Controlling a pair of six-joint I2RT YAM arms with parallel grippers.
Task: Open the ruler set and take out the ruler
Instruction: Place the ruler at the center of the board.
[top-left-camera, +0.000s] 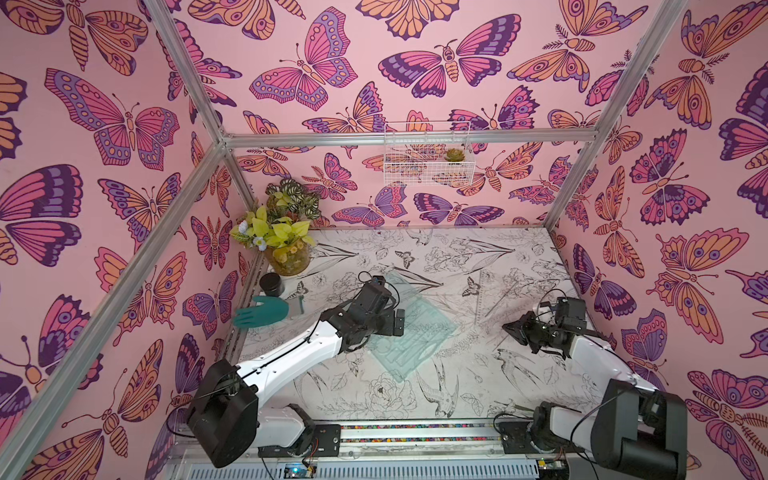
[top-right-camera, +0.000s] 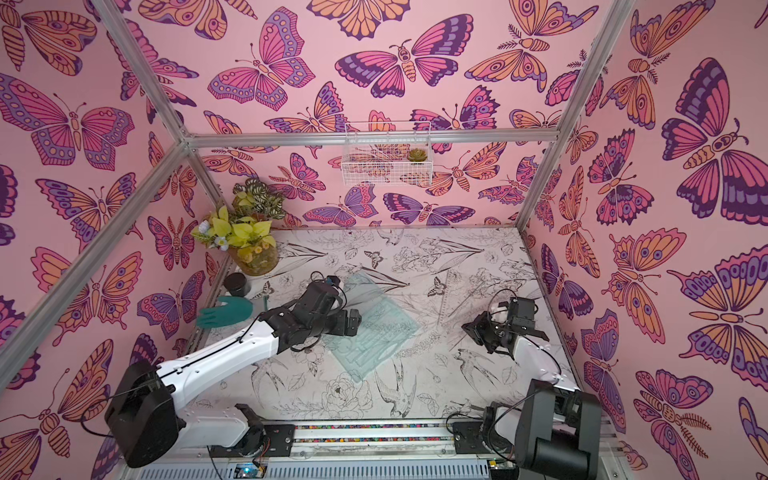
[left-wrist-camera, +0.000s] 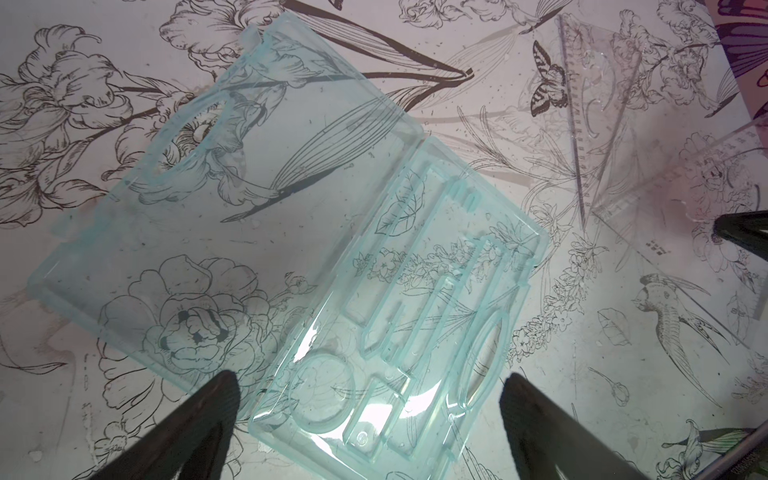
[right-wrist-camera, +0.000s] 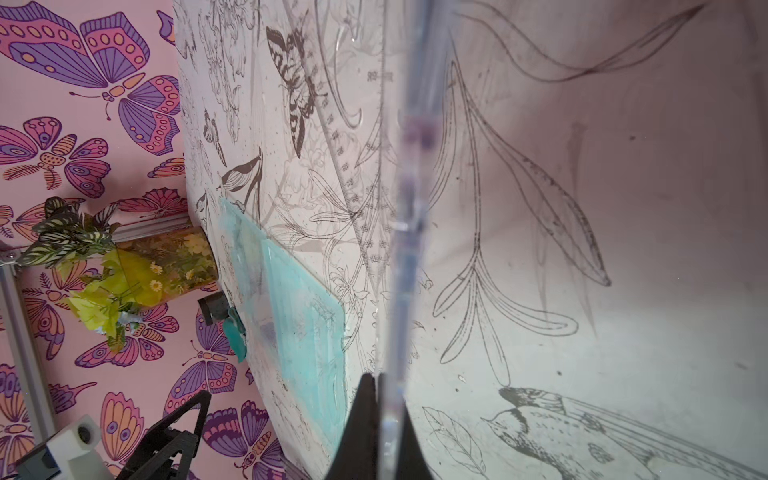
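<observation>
In the left wrist view the black fingers (left-wrist-camera: 195, 428) of the left gripper (left-wrist-camera: 370, 376) and one corner of the ruler set (left-wrist-camera: 291, 232) run off the picture's edge, and only the tip of the right gripper (left-wrist-camera: 742, 228) shows at the side. In the right wrist view the clear piece pinched in the right gripper, probably the ruler (right-wrist-camera: 409, 249), is edge-on and blurred, its scale unreadable. In both top views the left arm (top-left-camera: 291, 357) covers the set's edge on that side.

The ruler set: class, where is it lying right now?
In both top views the ruler set lies opened flat mid-table, under the open left gripper, with the teal glove off to its left.
</observation>
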